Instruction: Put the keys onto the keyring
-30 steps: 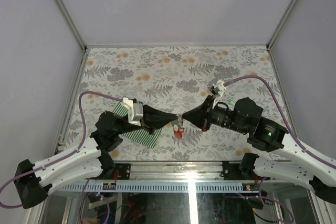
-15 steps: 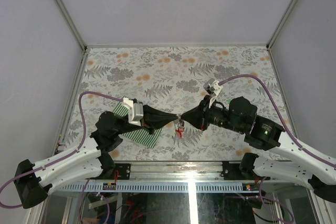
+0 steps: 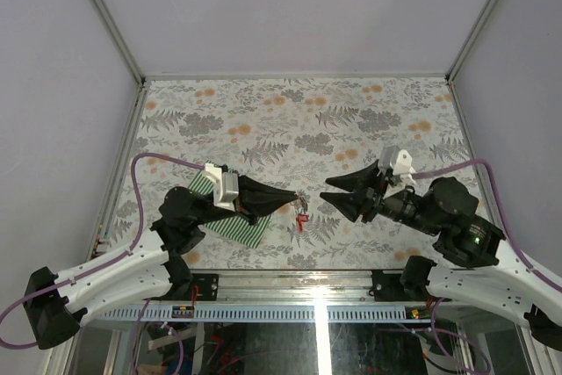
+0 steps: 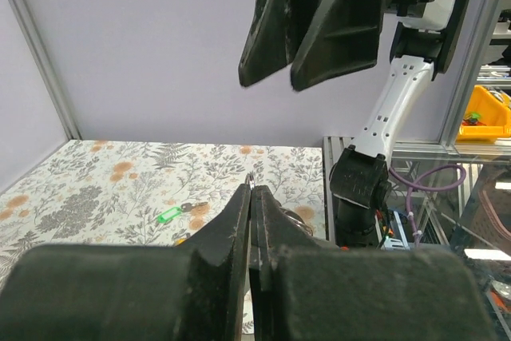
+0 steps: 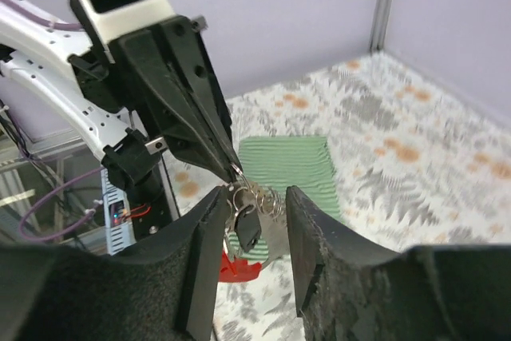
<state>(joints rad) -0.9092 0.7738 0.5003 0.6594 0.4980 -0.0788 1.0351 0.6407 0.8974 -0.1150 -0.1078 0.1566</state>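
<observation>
My left arm reaches high toward the middle, its tool (image 3: 295,200) pinched tight on the keyring (image 3: 301,214), which hangs from the tips. My right arm faces it, tool (image 3: 324,191) partly open and empty, just beside the ring. A green key (image 4: 169,215) lies on the table (image 3: 263,120).

Floral-patterned table (image 3: 263,120), green striped cloth (image 3: 233,228) (near edge), green-tagged key (image 4: 169,215)

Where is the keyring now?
In the top view the keyring hangs front-centre, pinched in the fingers of the left gripper, just right of the striped cloth; the open right gripper stands apart beyond it.
</observation>
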